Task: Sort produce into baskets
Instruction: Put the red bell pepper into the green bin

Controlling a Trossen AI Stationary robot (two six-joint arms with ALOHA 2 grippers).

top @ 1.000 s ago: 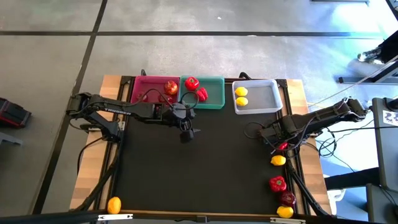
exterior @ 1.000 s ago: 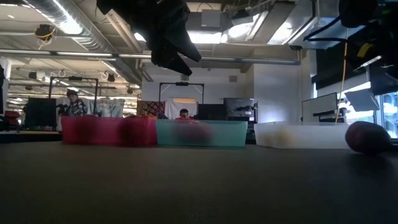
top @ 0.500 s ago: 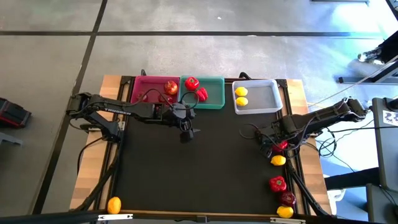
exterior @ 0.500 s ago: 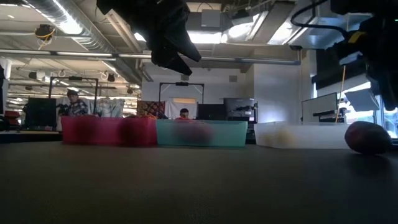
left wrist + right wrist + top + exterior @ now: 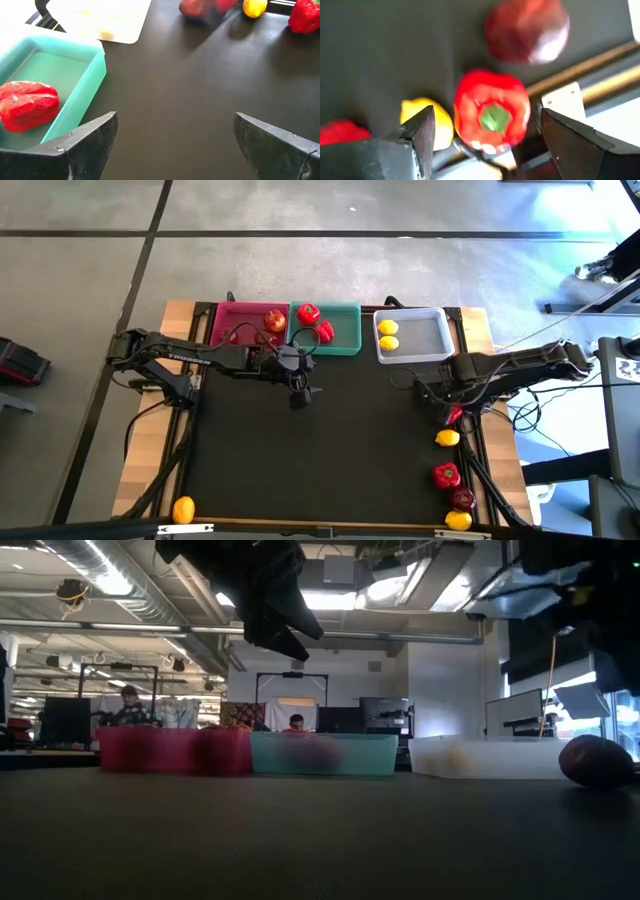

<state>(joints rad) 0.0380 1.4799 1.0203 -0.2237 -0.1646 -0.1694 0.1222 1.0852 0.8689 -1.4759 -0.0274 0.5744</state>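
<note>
Right gripper (image 5: 480, 145) spread over a bell pepper (image 5: 492, 112) at frame right.
Nudged, it could roll off the edge; left gripper (image 5: 175, 145) waits spread.

A grey concrete floor (image 5: 300, 210) with dark seams surrounds the table. Beyond it, silver ceiling ducts (image 5: 110, 580) and bright lights (image 5: 385, 585) hang over desks with monitors (image 5: 340, 720). A person (image 5: 128, 705) sits far back.

The left gripper (image 5: 175, 145) hangs wide open over the black table (image 5: 180, 100), beside the teal basket (image 5: 95, 65) holding a red bell pepper (image 5: 27, 105).
</note>
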